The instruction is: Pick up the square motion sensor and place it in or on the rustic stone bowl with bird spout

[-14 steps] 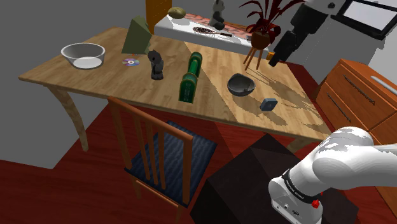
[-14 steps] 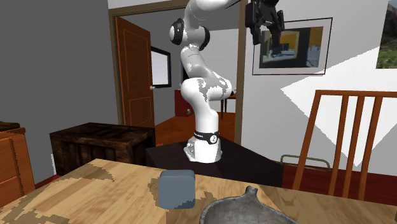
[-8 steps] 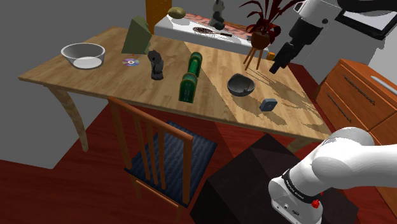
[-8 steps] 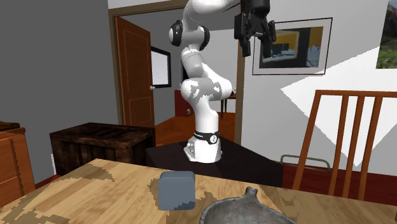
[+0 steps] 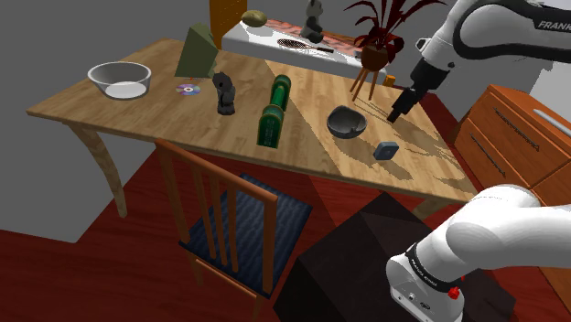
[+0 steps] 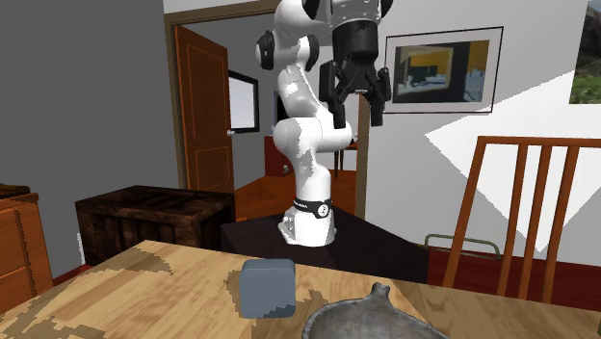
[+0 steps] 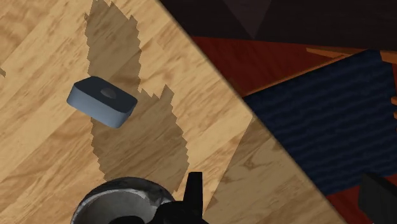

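The square motion sensor (image 5: 386, 150) is a small blue-grey block standing upright on the wooden table (image 5: 183, 114), close to the edge nearest the stand. Just beside it sits the dark stone bowl (image 5: 347, 122) with a pointed spout. My gripper (image 5: 399, 112) hangs in the air above the table between the two, open and holding nothing. In the second exterior view the sensor (image 6: 268, 287) and bowl (image 6: 376, 318) are in the foreground, with the gripper (image 6: 357, 111) high behind them. The wrist view looks down on the sensor (image 7: 102, 100) and the bowl's rim (image 7: 118, 203), the fingers (image 7: 194, 191) standing wide apart.
On the table stand a green bottle (image 5: 273, 111), a dark figurine (image 5: 224, 93), a glass bowl (image 5: 119, 80), a disc (image 5: 188, 89), a green wedge (image 5: 197, 51) and a red-leaved plant (image 5: 377, 41). A wooden chair (image 5: 220, 210) stands at the front edge and a dresser (image 5: 517, 137) to the right.
The arm has swung down and the gripper has dropped from high up to closer above the bowl and sensor. Its fingers stay open. Nothing on the table has moved.
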